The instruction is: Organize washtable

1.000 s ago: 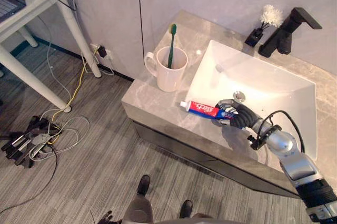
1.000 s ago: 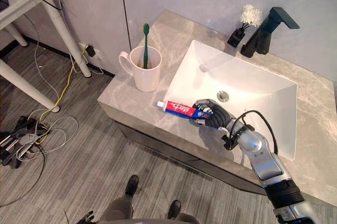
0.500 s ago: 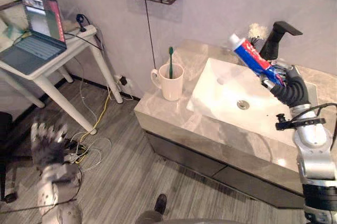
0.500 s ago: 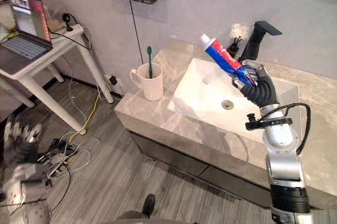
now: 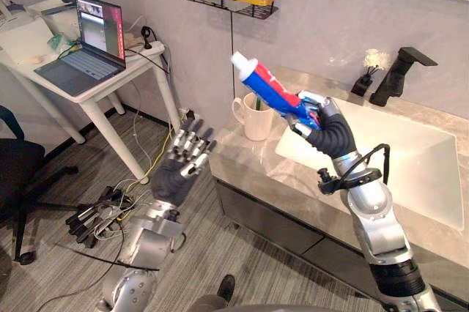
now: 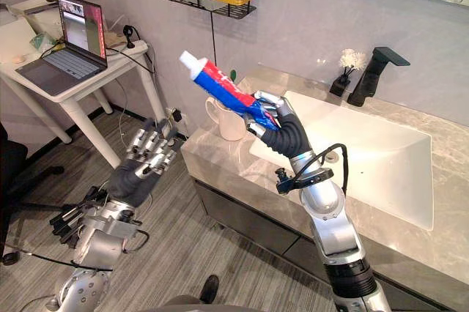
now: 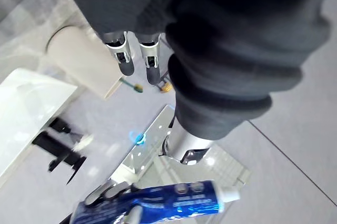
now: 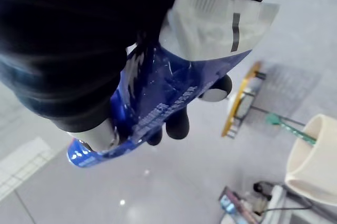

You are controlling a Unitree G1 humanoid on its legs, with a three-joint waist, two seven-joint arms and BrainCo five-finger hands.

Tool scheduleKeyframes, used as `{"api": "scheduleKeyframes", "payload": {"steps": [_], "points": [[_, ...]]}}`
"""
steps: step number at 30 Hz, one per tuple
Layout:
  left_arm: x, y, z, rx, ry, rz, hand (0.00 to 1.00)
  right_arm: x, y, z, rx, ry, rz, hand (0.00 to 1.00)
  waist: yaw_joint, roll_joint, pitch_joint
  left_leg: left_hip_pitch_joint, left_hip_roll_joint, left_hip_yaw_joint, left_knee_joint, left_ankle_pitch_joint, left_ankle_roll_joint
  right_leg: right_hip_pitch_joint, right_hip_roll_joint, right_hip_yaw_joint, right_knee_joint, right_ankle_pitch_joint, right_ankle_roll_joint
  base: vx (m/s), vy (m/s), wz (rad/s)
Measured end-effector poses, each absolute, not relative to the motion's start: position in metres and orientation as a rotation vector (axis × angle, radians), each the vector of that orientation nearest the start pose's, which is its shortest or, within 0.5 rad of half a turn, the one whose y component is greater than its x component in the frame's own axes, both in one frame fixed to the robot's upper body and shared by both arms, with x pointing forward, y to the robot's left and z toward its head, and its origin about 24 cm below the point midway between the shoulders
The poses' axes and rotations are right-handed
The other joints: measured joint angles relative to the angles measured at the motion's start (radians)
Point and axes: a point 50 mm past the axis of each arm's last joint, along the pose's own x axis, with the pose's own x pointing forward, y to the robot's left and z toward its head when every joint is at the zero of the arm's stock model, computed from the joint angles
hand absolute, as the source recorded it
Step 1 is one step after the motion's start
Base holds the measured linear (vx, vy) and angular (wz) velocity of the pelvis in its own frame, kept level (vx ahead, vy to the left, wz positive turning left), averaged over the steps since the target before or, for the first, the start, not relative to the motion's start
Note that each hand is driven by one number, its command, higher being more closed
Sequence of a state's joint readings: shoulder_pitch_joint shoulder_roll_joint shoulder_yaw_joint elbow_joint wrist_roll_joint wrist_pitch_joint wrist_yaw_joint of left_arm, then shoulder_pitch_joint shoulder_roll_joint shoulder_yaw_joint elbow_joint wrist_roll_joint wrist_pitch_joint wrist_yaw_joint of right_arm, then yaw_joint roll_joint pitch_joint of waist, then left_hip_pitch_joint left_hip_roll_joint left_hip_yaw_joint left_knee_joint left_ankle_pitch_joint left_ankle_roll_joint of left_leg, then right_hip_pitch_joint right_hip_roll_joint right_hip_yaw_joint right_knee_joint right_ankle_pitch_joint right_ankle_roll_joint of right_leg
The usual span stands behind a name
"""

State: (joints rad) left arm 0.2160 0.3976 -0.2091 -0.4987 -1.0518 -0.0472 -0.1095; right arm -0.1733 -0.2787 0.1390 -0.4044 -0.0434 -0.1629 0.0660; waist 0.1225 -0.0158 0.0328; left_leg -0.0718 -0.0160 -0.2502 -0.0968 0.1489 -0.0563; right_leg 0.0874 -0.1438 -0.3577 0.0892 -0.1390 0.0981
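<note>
Both hands aloft — right hand (image 5: pixel 327 126) clutches toothpaste (image 5: pixel 267 91) over counter (image 5: pixel 245 162); left hand (image 5: pixel 176 173), fingers straight, beyond counter edge.

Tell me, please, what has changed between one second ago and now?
The right hand, shut on the toothpaste tube, has lifted it from the counter's front edge beside the sink into the air, cap pointing up. The left hand has risen, fingers straight, holding nothing. The cup and the faucet stayed in place; the camera itself also moved.
</note>
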Motion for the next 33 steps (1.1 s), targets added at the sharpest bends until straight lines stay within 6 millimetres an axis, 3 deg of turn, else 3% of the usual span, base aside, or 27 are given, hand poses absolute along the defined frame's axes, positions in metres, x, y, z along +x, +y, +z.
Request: {"api": "scheduleKeyframes", "payload": {"steps": [5,19,33], "points": [[0.192,0.136,0.121,-0.739,-0.180,-0.550,0.00,0.233,-0.117,0.188,-0.291,-0.777,0.335,1.00,-0.003,0.003,-0.011,0.002,-0.001,-0.002,0.000,0.000,0.000,-0.003,-0.004,0.000,0.016,-0.009,0.002,-0.01,-0.001,0.01],[0.194,0.110,0.129,-0.749,-0.185,-0.683,0.00,0.221,-0.089,0.168,-0.238,-0.712,0.445,1.00,-0.003,-0.001,-0.044,0.008,-0.001,0.008,0.000,0.000,0.000,-0.012,-0.012,0.007,0.028,-0.022,0.002,-0.01,0.000,-0.01],[0.204,0.099,0.138,-0.741,-0.222,-0.676,0.00,0.210,-0.068,0.141,-0.198,-0.591,0.572,1.00,-0.010,-0.014,-0.054,0.004,0.001,0.015,0.000,0.000,0.000,-0.020,-0.011,0.013,0.027,-0.022,0.002,0.00,0.000,-0.01]]}}
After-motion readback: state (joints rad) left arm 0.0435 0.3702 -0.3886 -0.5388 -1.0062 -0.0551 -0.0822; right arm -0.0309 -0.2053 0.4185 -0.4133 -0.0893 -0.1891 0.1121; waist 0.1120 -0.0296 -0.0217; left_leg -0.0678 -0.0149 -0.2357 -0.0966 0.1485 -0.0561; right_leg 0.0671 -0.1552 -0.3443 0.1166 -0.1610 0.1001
